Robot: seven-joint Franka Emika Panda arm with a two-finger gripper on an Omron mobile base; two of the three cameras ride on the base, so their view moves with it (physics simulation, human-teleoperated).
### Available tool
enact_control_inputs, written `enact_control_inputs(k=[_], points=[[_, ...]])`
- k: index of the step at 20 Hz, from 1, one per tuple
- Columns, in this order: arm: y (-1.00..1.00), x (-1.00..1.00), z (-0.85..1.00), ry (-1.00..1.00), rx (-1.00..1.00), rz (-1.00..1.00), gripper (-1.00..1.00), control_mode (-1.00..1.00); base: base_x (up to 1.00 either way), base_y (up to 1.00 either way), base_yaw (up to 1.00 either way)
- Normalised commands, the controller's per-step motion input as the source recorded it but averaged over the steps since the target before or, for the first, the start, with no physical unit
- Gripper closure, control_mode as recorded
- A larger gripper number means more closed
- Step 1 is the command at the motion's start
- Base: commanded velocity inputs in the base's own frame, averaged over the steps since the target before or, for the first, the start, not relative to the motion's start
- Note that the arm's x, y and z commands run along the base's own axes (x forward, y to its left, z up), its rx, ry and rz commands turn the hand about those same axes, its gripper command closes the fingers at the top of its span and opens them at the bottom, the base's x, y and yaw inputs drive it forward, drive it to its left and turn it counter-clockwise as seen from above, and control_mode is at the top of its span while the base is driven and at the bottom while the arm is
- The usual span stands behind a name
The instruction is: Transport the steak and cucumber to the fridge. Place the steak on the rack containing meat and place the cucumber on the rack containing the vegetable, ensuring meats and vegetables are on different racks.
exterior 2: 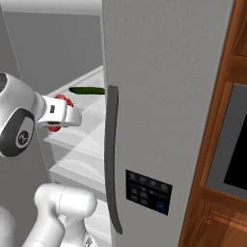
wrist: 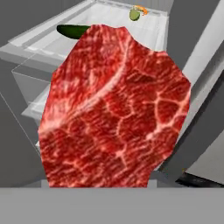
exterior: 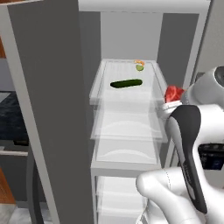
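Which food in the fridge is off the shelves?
The red steak, carried in the gripper; the cucumber and small yellow-green item lie on a shelf.

A white arm [exterior: 192, 144] with a smooth, glossy shell is seen, built from rounded, tube-like segments. A long dark charcoal panel with rounded ends is set into the side of one link in the left base view, tapering toward its lower end. A bulbous white elbow housing is shown below it. In the right base view, a round white joint [exterior 2: 17, 120] is capped by a dark oval cover on which a small pale marking is printed, too small to be read. A short white wrist block [exterior 2: 60, 115] with dark holes along its side is attached to that joint. A pale grey domed cap is seen at the upper joint.
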Motion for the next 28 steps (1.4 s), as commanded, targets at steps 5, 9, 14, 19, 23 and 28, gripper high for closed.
enact_control_inputs(k=[5, 9, 14, 19, 23, 28], points=[[0.11, 0.84, 0.0, 0.0, 0.0, -0.05, 1.0, -1.0, 0.0, 0.0, 0.0], [0.15, 0.71, 0.0, 0.01, 0.0, -0.08, 1.0, -1.0, 0.0, 0.0, 0.0], [0.14, 0.73, 0.0, 0.07, -0.01, -0.06, 1.0, -1.0, 0.0, 0.0, 0.0], [0.0, 0.89, 0.0, 0.16, 0.0, 0.0, 1.0, -1.0, 0.0, 0.0, 0.0], [0.0, 0.7, -0.01, 0.13, 0.0, -0.05, 1.0, -1.0, 0.0, 0.0, 0.0], [0.02, 0.72, -0.02, 0.1, 0.0, -0.24, 1.0, -1.0, 0.0, 0.0, 0.0]])
